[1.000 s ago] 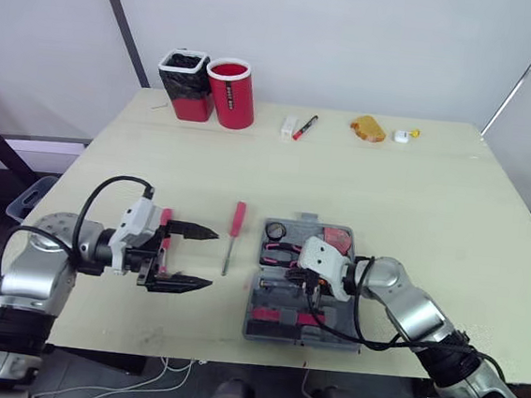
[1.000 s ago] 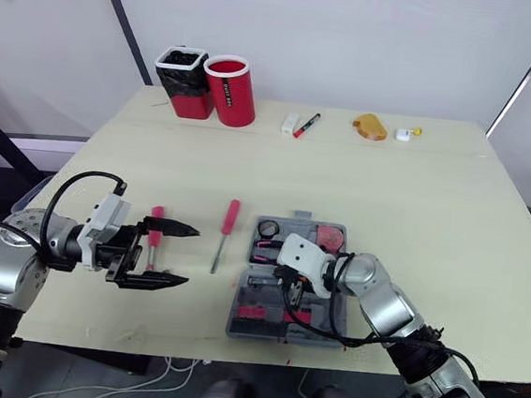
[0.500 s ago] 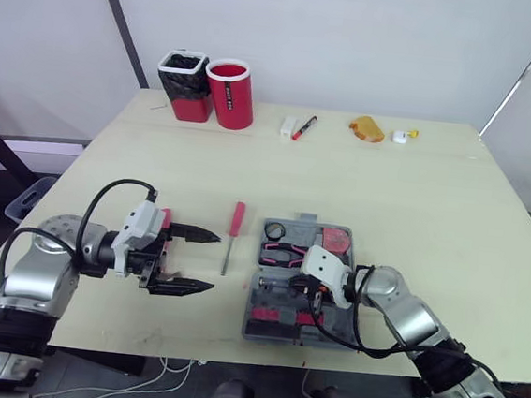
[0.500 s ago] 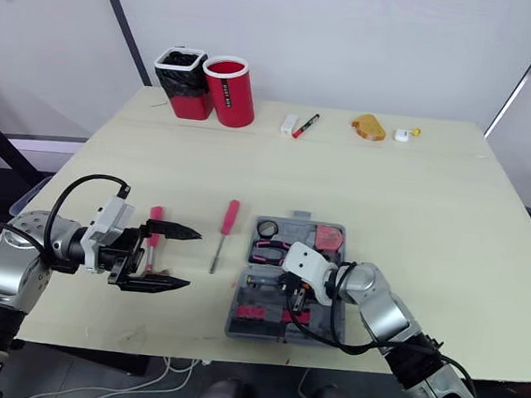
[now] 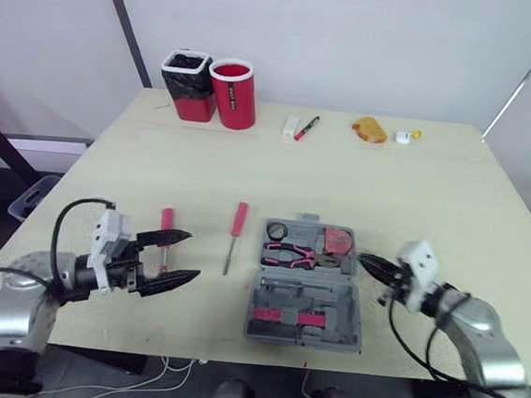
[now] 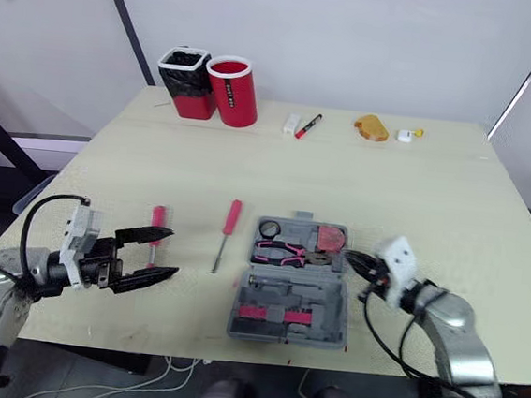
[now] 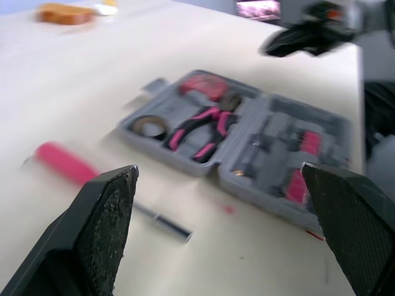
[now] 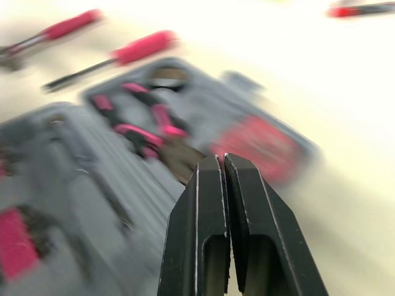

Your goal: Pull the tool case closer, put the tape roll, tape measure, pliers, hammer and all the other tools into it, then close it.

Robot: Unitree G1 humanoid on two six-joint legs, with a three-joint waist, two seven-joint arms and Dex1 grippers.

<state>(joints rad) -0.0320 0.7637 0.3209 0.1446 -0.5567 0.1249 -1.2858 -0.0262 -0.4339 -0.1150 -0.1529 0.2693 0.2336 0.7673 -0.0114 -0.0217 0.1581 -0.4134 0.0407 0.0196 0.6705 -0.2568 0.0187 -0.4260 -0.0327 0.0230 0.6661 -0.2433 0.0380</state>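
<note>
The grey tool case lay open at lower centre of the frame on the pale table. Its far half held the tape roll, pink-handled pliers and red tape measure. The right gripper, empty with its two black fingers pressed together, hung just beside the case's right edge. Half a second before, it had been down over the case's near half. The left gripper, at lower left, was spread wide and grasped nothing, with the short red-handled hammer lying on the table by its fingers. It had drawn back toward the lower-left corner since the earlier frames. A screwdriver lay between the left gripper and the case, touching neither. The head camera took in the table's far edge, in the upper part of the frame, where a black cup and a red cup stood and a marker lay. The left wrist camera looked between its widely parted fingers across the screwdriver to the open case, with the right gripper beyond it. The right wrist camera, blurred, showed its closed fingers over the tape-measure end of the case, with the hammer and the screwdriver beyond.
</note>
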